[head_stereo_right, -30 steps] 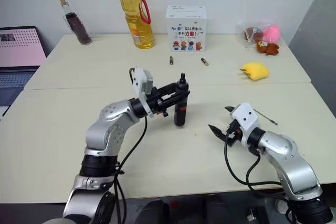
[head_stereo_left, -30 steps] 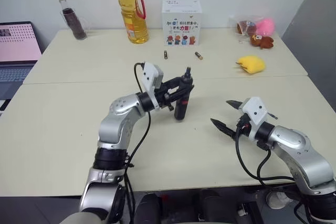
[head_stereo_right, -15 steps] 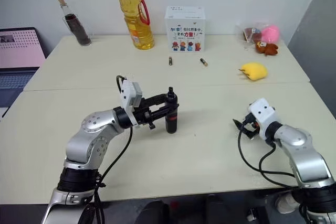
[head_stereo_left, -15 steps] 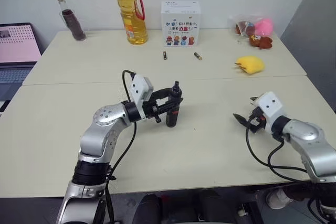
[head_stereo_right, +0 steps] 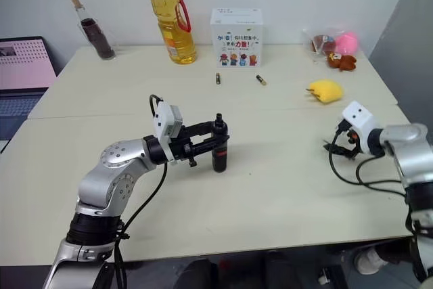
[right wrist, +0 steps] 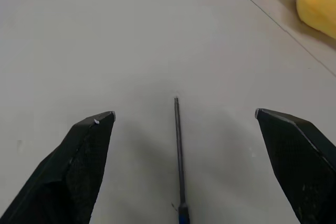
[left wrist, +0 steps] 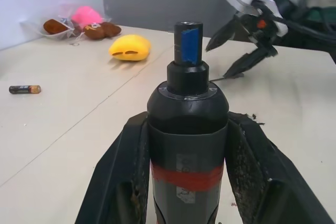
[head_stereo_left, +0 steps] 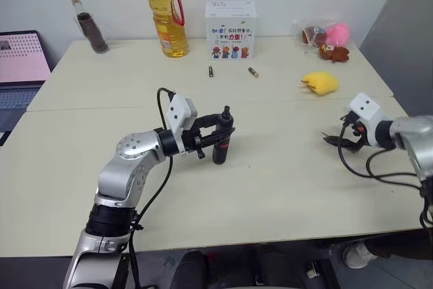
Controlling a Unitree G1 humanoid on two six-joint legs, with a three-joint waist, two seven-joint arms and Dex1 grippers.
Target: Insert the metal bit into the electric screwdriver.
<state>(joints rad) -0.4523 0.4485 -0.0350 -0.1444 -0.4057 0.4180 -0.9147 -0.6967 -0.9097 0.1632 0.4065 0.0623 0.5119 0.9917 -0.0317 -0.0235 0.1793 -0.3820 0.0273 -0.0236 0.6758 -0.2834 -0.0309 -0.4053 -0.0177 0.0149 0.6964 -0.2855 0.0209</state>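
The left hand [head_stereo_left: 218, 132] grips the upright electric screwdriver [head_stereo_left: 220, 143]; the right hand [right wrist: 181, 124] gapes wide over the metal bit [right wrist: 179, 153].

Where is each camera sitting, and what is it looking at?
Left and right eye views: on the head, looking down over the table and both arms.
Left wrist view: along the left gripper, clamped on the electric screwdriver.
Right wrist view: between the right gripper's open jaws, down at the metal bit.
Shared: the yellow toy appears in all.
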